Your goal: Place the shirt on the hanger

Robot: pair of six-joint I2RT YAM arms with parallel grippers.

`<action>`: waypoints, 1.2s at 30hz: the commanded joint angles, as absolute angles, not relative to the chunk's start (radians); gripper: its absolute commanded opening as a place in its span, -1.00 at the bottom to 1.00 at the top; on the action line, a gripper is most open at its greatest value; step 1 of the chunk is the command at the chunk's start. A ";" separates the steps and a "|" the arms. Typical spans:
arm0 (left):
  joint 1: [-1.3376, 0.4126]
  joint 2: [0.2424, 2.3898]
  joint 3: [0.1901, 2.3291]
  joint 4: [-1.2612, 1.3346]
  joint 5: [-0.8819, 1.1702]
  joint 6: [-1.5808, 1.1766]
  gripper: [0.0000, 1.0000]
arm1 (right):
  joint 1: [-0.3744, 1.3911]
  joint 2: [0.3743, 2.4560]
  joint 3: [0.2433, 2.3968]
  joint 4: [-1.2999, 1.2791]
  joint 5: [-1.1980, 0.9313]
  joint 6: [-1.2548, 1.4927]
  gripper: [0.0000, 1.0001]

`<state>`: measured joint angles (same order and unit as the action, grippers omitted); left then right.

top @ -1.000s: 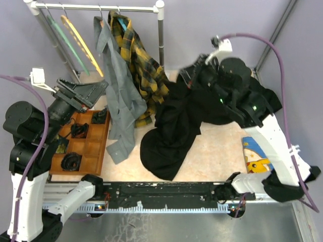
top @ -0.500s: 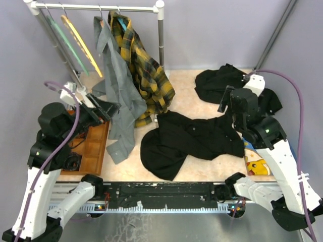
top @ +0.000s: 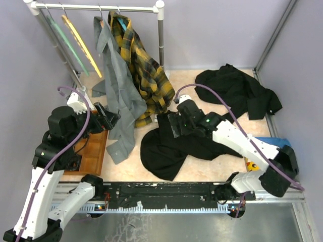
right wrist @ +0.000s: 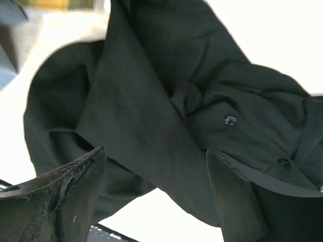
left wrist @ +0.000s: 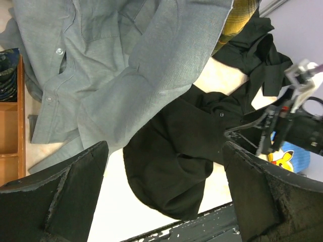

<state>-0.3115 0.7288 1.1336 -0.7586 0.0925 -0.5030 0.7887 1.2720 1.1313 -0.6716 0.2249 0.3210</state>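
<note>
Right gripper (top: 176,123) poised wide open and empty over the crumpled shirt (top: 171,148) at mid-table; left gripper (top: 108,117) likewise open, holding nothing; hanger (top: 81,43) hangs on the rail (top: 101,7); hazard: closing on bunched folds may lift several layers, burying the collar.

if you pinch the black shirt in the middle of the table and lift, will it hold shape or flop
Probably flops: the black shirt lies in soft folds, so the unheld part would likely hang. Likely bunches rather than slides if pushed, since its layers overlap. Matte cloth looks unlikely to slip.
</note>
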 commanded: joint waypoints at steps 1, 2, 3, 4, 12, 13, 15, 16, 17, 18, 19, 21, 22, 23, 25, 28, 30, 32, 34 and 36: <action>-0.306 0.727 1.111 -0.798 0.080 -0.463 0.98 | 0.791 1.323 1.093 -0.514 0.208 0.291 0.68; -0.307 0.726 1.105 -0.802 0.083 -0.463 0.98 | 0.788 1.345 1.090 -0.498 0.206 0.276 0.71; -0.307 0.726 1.100 -0.803 0.086 -0.464 0.98 | 0.785 1.368 1.094 -0.488 0.203 0.265 0.73; -0.307 0.724 1.095 -0.806 0.086 -0.465 0.98 | 0.782 1.392 1.099 -0.480 0.203 0.255 0.75; -0.307 0.712 1.080 -0.812 0.088 -0.477 0.98 | 0.702 1.542 1.090 -0.395 0.009 0.224 0.74; -0.307 0.710 1.078 -0.813 0.088 -0.477 0.98 | 0.698 1.554 1.093 -0.402 -0.008 0.222 0.68; -0.307 0.706 1.072 -0.818 0.086 -0.478 0.98 | 0.698 1.557 1.095 -0.420 -0.037 0.215 0.36; -0.307 0.705 1.070 -0.821 0.084 -0.477 0.98 | 0.698 1.548 1.090 -0.423 -0.048 0.218 0.10; -0.307 0.704 1.067 -0.823 0.082 -0.478 0.98 | 0.698 1.534 1.084 -0.424 -0.052 0.221 -0.15; -0.307 0.702 1.064 -0.826 0.081 -0.480 0.98 | 0.698 1.514 1.082 -0.430 -0.046 0.228 -0.31; -0.307 0.700 1.062 -0.828 0.079 -0.480 0.98 | 0.699 1.492 1.086 -0.448 -0.028 0.232 -0.48; -0.307 0.697 1.058 -0.831 0.077 -0.483 0.98 | 0.699 1.433 1.109 -0.484 0.016 0.237 -0.90; -0.307 0.695 1.054 -0.830 0.078 -0.486 0.98 | 0.699 1.406 1.125 -0.501 0.036 0.239 -1.00; -0.307 0.692 1.052 -0.831 0.079 -0.487 0.98 | 0.698 1.373 1.146 -0.515 0.052 0.239 -1.00; -0.307 0.688 1.048 -0.829 0.086 -0.489 0.98 | 0.698 1.311 1.199 -0.538 0.069 0.239 -1.00; -0.307 0.679 1.045 -0.825 0.091 -0.490 0.98 | 0.698 1.246 1.328 -0.581 0.095 0.239 -1.00; -0.306 0.673 1.044 -0.823 0.089 -0.490 0.98 | 0.698 1.230 1.442 -0.613 0.121 0.239 -1.00; -0.307 0.669 1.047 -0.821 0.085 -0.492 0.98 | 0.698 1.234 1.575 -0.646 0.152 0.230 -1.00; -0.306 0.667 1.049 -0.818 0.084 -0.494 0.98 | 0.698 1.264 1.745 -0.687 0.179 0.218 -1.00; -0.307 0.666 1.049 -0.813 0.089 -0.501 0.98 | 0.698 1.323 1.973 -0.753 0.184 0.197 -1.00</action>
<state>-0.3115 0.6754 1.0489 -0.8238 0.0883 -0.4938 0.6926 1.2881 1.6516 -0.6830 0.1303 0.2344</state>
